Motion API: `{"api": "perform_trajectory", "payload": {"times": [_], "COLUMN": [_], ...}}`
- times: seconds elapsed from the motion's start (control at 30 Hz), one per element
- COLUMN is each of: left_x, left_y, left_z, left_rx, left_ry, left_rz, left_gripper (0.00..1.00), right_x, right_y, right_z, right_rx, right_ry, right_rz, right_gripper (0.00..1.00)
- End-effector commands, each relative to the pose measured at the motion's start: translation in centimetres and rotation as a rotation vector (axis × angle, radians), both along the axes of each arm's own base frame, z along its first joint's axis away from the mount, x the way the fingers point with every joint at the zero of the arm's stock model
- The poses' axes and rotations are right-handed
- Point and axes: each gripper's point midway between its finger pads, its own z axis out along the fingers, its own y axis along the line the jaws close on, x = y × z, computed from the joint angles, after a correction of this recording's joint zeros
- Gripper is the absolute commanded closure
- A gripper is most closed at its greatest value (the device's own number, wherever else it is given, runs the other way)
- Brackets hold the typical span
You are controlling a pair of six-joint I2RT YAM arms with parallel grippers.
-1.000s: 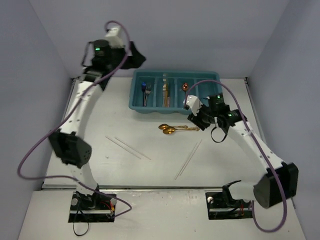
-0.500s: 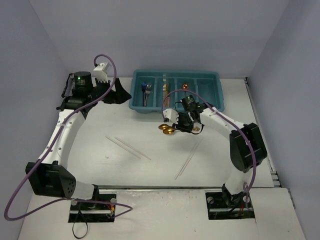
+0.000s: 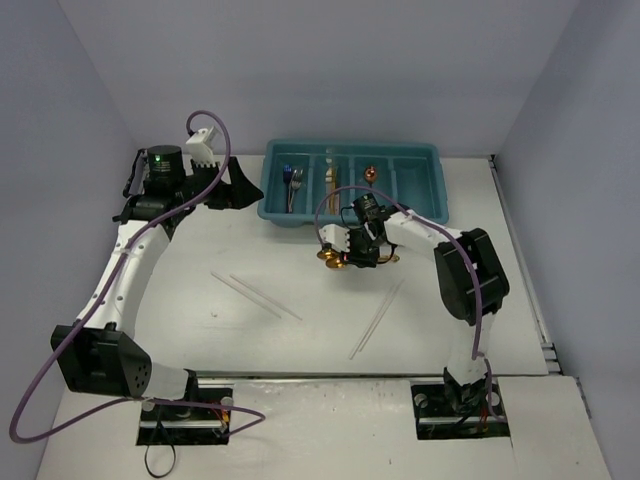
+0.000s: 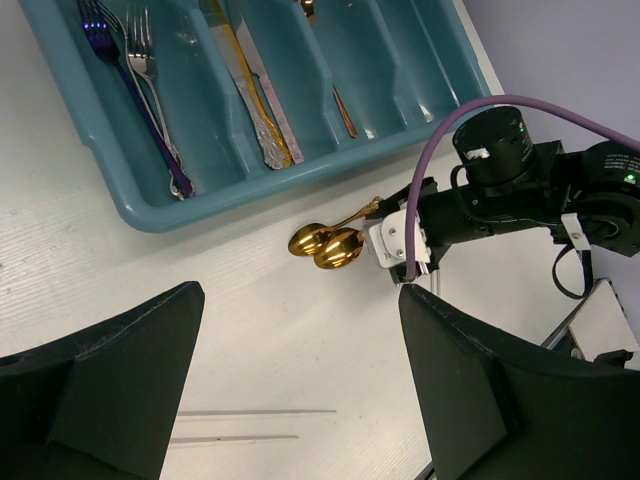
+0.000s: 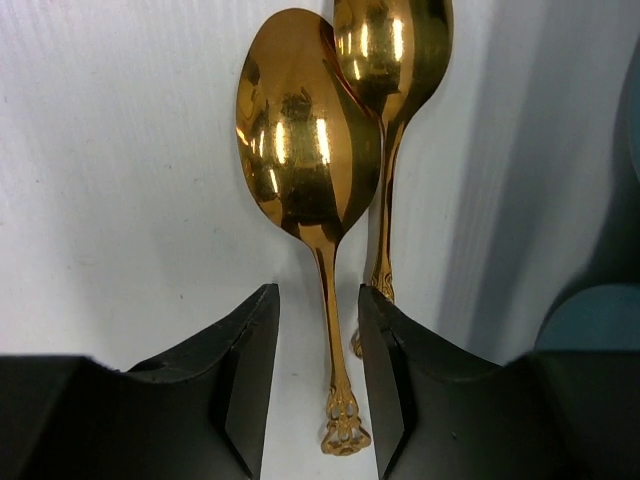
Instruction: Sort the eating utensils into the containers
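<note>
Two gold spoons [image 3: 335, 259] lie side by side on the table just in front of the teal tray [image 3: 272, 208]. My right gripper [image 5: 318, 300] is down over them and closing. Its fingers [image 5: 250, 340] straddle the nearer spoon's [image 5: 305, 150] handle with a gap on each side; the other spoon [image 5: 395, 50] lies just outside the right finger. The tray [image 4: 110, 190] holds forks [image 4: 140, 70], knives [image 4: 255, 90] and a spoon [image 3: 370, 173] in separate compartments. My left gripper [image 4: 300, 292] hangs open and holds nothing, left of the tray.
Two thin pale sticks [image 3: 256, 295] lie left of centre on the table, also seen in the left wrist view as pale sticks [image 4: 250, 412]. Another pair of sticks [image 3: 378, 318] lies right of centre. Grey walls close in the table on three sides.
My right gripper has moved left from beside the tray's front right and come down over the gold spoons' handles. My left arm swung left and lower, then held still.
</note>
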Motion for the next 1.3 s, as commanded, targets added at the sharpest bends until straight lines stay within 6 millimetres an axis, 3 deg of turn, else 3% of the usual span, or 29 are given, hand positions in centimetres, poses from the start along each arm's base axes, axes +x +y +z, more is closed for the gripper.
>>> {"api": "perform_trajectory", "payload": {"times": [0.0, 0.13, 0.23, 0.37, 0.47, 0.6, 0.7, 0.8, 0.9, 0.97, 1.03, 1.1, 1.27], "left_x": [0.2, 0.5, 0.8, 1.0, 0.9, 0.7, 0.5, 0.4, 0.3, 0.4, 0.7, 1.4, 2.2], "left_y": [-0.1, 0.3, 0.6, 0.7, 0.7, 0.8, 0.8, 0.9, 1.0, 1.2, 1.6, 2.5, 4.2], "left_z": [4.5, 4.6, 4.8, 4.9, 4.9, 4.9, 5.0, 5.1, 5.1, 5.0, 4.8, 4.4, 2.8], "left_rx": [-0.036, -0.039, -0.040, -0.040, -0.039, -0.035, -0.033, -0.031, -0.028, -0.025, -0.020, -0.017, 0.014], "left_ry": [-0.136, -0.135, -0.136, -0.138, -0.135, -0.140, -0.146, -0.149, -0.148, -0.143, -0.132, -0.104, -0.047], "left_rz": [-0.006, 0.008, 0.018, 0.019, 0.022, 0.027, 0.026, 0.031, 0.034, 0.051, 0.084, 0.163, 0.289], "left_gripper": [0.22, 0.23, 0.23, 0.22, 0.23, 0.22, 0.23, 0.22, 0.22, 0.23, 0.22, 0.22, 0.16], "right_x": [0.6, -0.7, -2.2, -3.5, -4.6, -5.3, -4.4, -2.4, 1.2, 4.2, 9.1, 12.9, 19.7], "right_y": [1.7, 2.1, 2.2, 2.6, 3.1, 4.9, 6.6, 7.5, 6.8, 5.7, 2.9, 0.9, -2.3], "right_z": [0.9, 0.2, -0.2, 0.3, 1.5, 5.5, 10.5, 16.3, 21.4, 23.7, 25.8, 26.2, 25.6], "right_rx": [0.041, 0.038, 0.026, 0.032, 0.047, 0.120, 0.223, 0.361, 0.507, 0.596, 0.674, 0.720, 0.822], "right_ry": [-0.017, 0.017, 0.053, 0.080, 0.090, 0.046, -0.011, -0.059, -0.076, -0.041, -0.050, -0.046, -0.137], "right_rz": [0.063, 0.106, 0.152, 0.172, 0.172, 0.163, 0.113, 0.026, -0.103, -0.255, -0.415, -0.573, -0.908], "right_gripper": [0.66, 0.72, 0.84, 0.99, 1.00, 1.00, 1.00, 1.00, 1.00, 1.00, 1.00, 1.00, 1.00]}}
